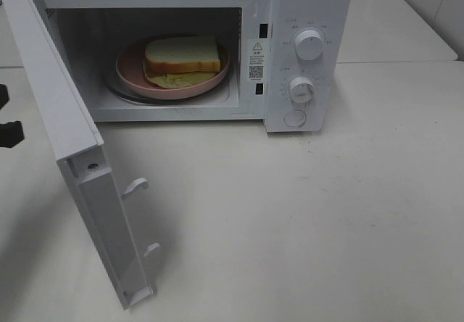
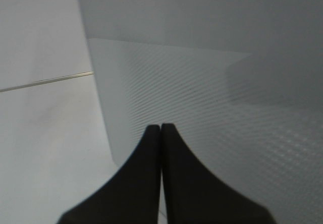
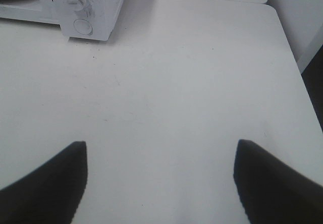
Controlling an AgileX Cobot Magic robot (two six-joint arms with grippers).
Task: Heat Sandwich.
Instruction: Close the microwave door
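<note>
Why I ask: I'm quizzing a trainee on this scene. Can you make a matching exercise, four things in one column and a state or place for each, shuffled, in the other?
Things
1. sandwich
2. microwave door
3. left gripper
4. right gripper

States or places
A. swung wide open
B. shut, with nothing between its fingers
C. on the pink plate inside the microwave
D. open, above the table

Pairs: 1-C, 2-A, 3-B, 4-D
</note>
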